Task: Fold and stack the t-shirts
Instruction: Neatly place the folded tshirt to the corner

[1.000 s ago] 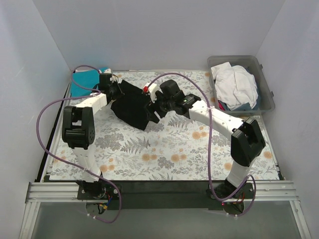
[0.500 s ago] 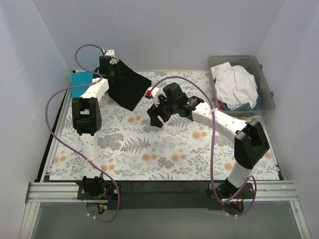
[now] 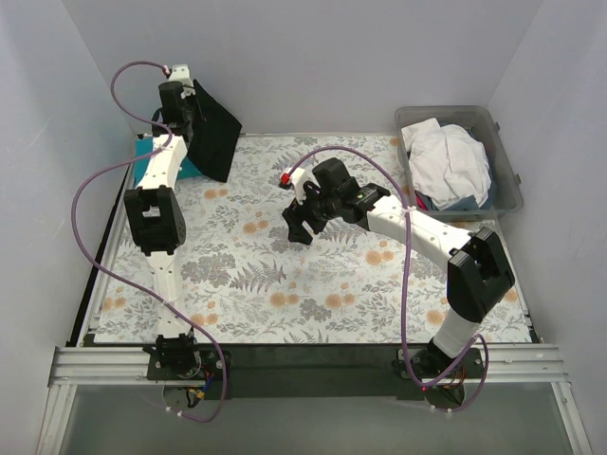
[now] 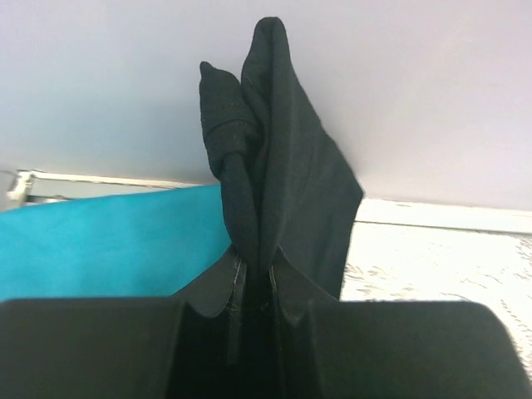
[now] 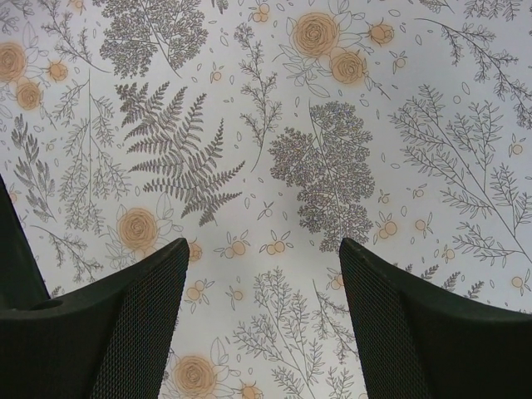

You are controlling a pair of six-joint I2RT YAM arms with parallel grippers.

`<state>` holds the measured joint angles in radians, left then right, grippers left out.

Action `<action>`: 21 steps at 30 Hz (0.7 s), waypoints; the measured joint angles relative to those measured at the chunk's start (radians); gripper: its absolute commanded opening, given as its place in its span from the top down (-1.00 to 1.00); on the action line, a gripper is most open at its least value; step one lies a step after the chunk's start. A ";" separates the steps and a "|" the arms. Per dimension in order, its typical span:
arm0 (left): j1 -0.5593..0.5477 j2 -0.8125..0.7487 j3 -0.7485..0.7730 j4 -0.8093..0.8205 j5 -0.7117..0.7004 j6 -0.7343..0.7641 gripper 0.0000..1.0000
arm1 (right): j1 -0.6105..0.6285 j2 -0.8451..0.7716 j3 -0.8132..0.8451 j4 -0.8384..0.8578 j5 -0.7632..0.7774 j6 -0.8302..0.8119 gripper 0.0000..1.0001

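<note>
- Left gripper [image 4: 253,278] pinches black shirt [image 3: 216,137], hanging high over far-left corner, likely to stack on teal shirt [image 4: 100,241] lying there.
- Right gripper [image 5: 262,274] wide, empty, above cloth [image 5: 274,125] centre.
- White shirt [image 3: 446,161] unfolded in tub [image 3: 507,185], far-right corner.

Left tool [image 4: 252,278] raised high, clamped on black t-shirt [image 4: 291,183]; right tool [image 5: 262,274] well above the table, jaws apart.
</note>
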<state>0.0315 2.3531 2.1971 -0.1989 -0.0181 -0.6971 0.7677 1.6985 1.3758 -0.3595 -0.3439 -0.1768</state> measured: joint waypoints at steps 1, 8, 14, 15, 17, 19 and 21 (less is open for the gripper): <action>0.005 0.000 0.006 -0.003 0.001 0.005 1.00 | 0.000 0.000 0.000 0.000 0.000 0.000 -0.60; 0.026 0.002 0.051 -0.027 0.003 0.032 1.00 | 0.000 0.000 0.000 0.000 -0.004 -0.002 -0.61; 0.027 0.002 0.051 -0.037 0.035 0.028 1.00 | 0.000 0.000 0.000 0.000 -0.007 -0.002 -0.61; 0.029 0.002 0.051 -0.037 0.041 0.026 1.00 | 0.000 0.000 0.000 0.000 -0.007 -0.002 -0.61; 0.037 0.002 0.051 -0.037 0.060 0.016 1.00 | 0.000 0.000 0.000 0.000 -0.008 -0.002 -0.61; 0.047 0.002 0.051 -0.037 0.072 0.004 1.00 | 0.000 0.000 0.000 0.000 -0.010 -0.002 -0.62; 0.060 0.002 0.051 -0.038 0.083 -0.007 1.00 | 0.000 0.000 0.000 0.000 -0.014 -0.001 -0.62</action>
<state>0.0914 2.3547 2.2478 -0.2371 0.0650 -0.7044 0.7677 1.6989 1.3758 -0.3595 -0.3576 -0.1776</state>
